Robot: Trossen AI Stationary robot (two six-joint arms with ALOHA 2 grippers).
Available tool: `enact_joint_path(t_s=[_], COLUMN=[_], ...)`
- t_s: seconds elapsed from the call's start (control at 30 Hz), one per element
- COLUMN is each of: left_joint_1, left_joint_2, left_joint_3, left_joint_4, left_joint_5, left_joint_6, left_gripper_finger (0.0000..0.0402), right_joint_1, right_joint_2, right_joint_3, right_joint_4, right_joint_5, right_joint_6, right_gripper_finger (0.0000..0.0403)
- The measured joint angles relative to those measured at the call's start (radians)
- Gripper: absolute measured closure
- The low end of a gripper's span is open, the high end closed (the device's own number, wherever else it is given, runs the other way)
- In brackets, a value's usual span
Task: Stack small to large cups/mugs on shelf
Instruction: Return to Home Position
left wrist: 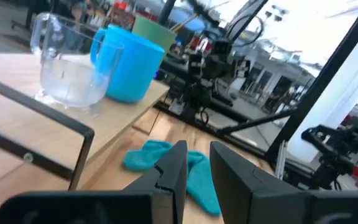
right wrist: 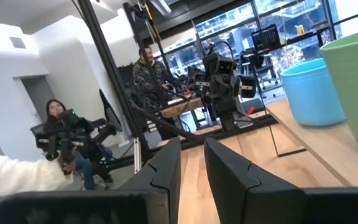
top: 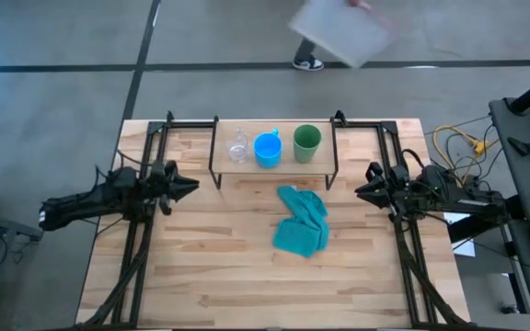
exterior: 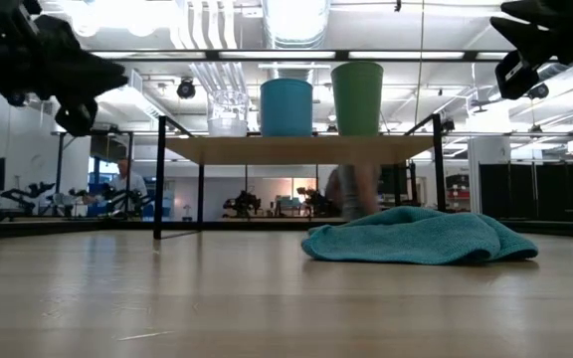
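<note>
Shelf (top: 224,133) stood at the far side of the bench (top: 210,276), about midway between my two arms. Three vessels sat upright in a row on its top board:
- glass cup (top: 238,147) at the end nearer my left arm
- blue mug (top: 267,150) in the middle, handle turned toward the far edge
- green cup (top: 306,142) at the end nearer my right arm

In the low view the row stepped up in height from glass to blue to green. A slim gap showed between each pair, so none were touching.

A teal cloth (top: 302,221) lay crumpled on the bench in front of the shelf, nearer the green cup's end and clear of the shelf legs.

My left claw (top: 191,187) hung above the bench off the shelf's left end, pointing inward and well apart from the glass cup. The left wrist view showed its fingers (left wrist: 176,165) a narrow gap apart, gripping nothing, with cloth and bench visible through the gap.

My right claw (top: 359,191) mirrored it off the shelf's right end, also raised and pointing inward. Its fingers (right wrist: 166,168) were likewise a narrow gap apart and clamped on nothing. The green cup and blue mug sat at the edge of that wrist view.

Beyond the bench, a person's shoe (top: 308,62) showed on the floor, with a blurred shape above it. The right wrist view caught a seated person (right wrist: 58,124) and a standing person (right wrist: 146,68) in the room.
</note>
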Motion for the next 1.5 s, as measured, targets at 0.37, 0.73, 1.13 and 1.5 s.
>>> enact_joint_path(t_s=[0.37,0.73,1.13,1.5], left_joint_1=[0.0,0.0,0.0,0.0], left_joint_2=[0.002,0.006,0.009,0.009], left_joint_3=[-0.091,-0.111,-0.117,-0.118], left_joint_4=[0.104,0.125,0.136,0.136], left_joint_5=[0.02,0.015,0.014,0.013], left_joint_6=[-0.001,0.022,0.023,0.021], left_gripper_finger=[0.0345,0.0345,0.0345,0.0345], right_joint_1=[0.0,0.0,0.0,0.0], right_joint_2=[0.001,0.002,0.002,0.002], right_joint_3=[0.0,0.0,-0.063,-0.15], right_joint_4=[-0.004,-0.058,-0.051,0.051], right_joint_5=[0.0,0.002,0.008,0.008], right_joint_6=[-0.001,-0.001,0.011,0.032], right_gripper_finger=[0.0335,0.0335,0.0335,0.0335])
